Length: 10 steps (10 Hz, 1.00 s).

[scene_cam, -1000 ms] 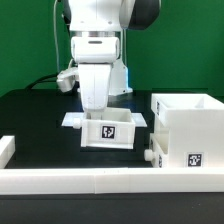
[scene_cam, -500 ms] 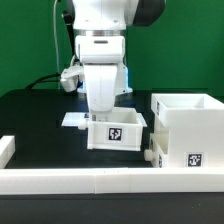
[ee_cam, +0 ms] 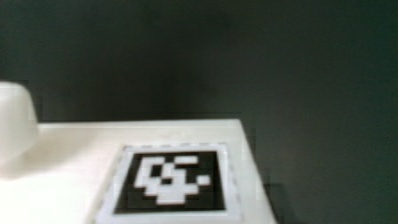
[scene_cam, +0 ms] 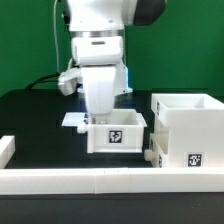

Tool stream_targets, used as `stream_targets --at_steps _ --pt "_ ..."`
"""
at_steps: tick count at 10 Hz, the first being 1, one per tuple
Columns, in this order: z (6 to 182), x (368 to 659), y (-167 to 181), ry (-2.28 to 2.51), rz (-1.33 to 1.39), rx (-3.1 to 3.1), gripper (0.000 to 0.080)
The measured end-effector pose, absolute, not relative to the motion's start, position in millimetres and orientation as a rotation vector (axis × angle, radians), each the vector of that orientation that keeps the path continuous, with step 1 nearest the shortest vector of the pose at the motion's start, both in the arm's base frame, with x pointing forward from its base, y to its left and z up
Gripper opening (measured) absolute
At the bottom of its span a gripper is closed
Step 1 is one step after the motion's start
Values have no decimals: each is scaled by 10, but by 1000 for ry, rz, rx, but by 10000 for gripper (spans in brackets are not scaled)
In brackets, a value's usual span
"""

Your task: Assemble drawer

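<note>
While the arm stands low over the middle of the black bench (scene_cam: pixel 35 130), its hand (scene_cam: pixel 100 110) reaches down into or just behind a small white tray (scene_cam: pixel 117 135) that sits upright with its square tag facing the camera. The fingers are clamped on the tray's wall, though the wrist view shows no finger at all. That wrist view is blurred, filled by a flat white face of the tray (ee_cam: pixel 178 150) with its black-and-white tag (ee_cam: pixel 173 180) close up, dark bench beyond. To the exterior view's right, near the tray but apart from it, stands the large boxy housing (scene_cam: pixel 185 130), open at the top, tagged low on its front, with a small knob-like part (scene_cam: pixel 150 157) at its lower corner that may belong to a second tray; this is too small to be sure. A low white rail (scene_cam: pixel 70 181) runs along the front edge, and the marker board (scene_cam: pixel 73 119) shows partly behind the tray. I judge the step in hand to be shifting this tray, with most of the assembly still ahead. The next move likely calls for carrying the tray over to the housing, then squaring the tray to the housing's opening so it slides in without jamming.
</note>
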<state>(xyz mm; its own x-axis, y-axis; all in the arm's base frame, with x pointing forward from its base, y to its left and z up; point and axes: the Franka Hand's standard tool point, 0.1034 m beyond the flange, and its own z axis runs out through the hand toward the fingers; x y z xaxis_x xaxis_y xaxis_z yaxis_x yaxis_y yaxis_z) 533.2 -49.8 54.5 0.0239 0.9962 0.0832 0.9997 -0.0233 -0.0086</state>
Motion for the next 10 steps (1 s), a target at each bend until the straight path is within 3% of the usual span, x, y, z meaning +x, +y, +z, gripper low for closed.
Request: stream_targets --at_steps 10 --pt "590 5468 -261 -2153 -103 -2216 42"
